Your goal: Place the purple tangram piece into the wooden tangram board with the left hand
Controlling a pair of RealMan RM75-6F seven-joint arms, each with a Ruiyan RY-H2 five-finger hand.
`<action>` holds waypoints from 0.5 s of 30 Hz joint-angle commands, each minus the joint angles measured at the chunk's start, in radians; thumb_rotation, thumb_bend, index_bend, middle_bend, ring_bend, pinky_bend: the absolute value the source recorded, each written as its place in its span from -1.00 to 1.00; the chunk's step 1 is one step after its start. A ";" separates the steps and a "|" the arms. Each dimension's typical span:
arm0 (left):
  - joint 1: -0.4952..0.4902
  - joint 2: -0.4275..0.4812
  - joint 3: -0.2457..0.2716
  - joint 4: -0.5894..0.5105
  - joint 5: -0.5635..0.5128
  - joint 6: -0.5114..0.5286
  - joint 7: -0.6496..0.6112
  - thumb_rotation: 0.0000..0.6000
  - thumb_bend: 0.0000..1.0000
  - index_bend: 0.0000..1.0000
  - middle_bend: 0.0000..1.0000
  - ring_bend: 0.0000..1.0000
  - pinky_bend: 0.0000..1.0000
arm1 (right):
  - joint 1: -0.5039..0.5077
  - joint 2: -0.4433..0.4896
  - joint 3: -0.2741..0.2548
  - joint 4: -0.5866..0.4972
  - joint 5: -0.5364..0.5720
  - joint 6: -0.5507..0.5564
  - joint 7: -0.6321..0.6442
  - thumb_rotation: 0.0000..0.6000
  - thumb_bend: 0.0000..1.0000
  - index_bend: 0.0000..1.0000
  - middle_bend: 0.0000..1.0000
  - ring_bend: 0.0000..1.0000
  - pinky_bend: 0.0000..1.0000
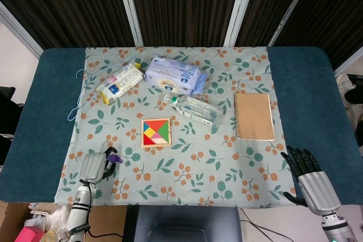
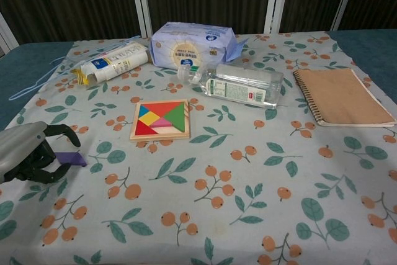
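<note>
The purple tangram piece (image 1: 114, 157) (image 2: 75, 159) lies flat on the floral cloth near its front left corner. My left hand (image 1: 95, 166) (image 2: 26, 154) is right beside it, fingers curved over it and thumb under its near edge, partly hiding it. The piece looks still flat on the cloth, and no firm grip shows. The wooden tangram board (image 1: 156, 146) (image 2: 159, 136) with coloured pieces sits near the cloth's middle, to the right of the hand and further from me. My right hand (image 1: 308, 175) rests open at the front right, seen only in the head view.
Behind the board lie a clear plastic bottle (image 1: 193, 109) (image 2: 242, 84), a blue tissue pack (image 1: 173, 75) (image 2: 192, 43) and a white-yellow tube (image 1: 119, 83) (image 2: 110, 64). A brown spiral notebook (image 1: 254, 116) (image 2: 341, 96) is at the right. A blue cord (image 1: 75, 103) trails off the cloth's left edge.
</note>
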 commanded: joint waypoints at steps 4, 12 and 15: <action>-0.005 -0.019 0.002 0.038 -0.011 0.003 -0.011 1.00 -0.23 -0.21 1.00 1.00 1.00 | -0.001 0.000 0.000 0.000 -0.001 0.002 0.002 1.00 -0.68 -1.00 -1.00 -1.00 -1.00; -0.007 -0.034 -0.001 0.070 -0.017 0.013 -0.031 1.00 -0.23 -0.05 1.00 1.00 1.00 | -0.001 0.000 -0.001 0.000 -0.002 0.001 -0.001 1.00 -0.68 -1.00 -1.00 -1.00 -1.00; -0.007 -0.039 -0.004 0.076 -0.013 0.023 -0.042 1.00 -0.23 0.04 1.00 1.00 1.00 | -0.001 0.000 -0.001 0.000 -0.003 0.002 0.000 1.00 -0.68 -1.00 -1.00 -1.00 -1.00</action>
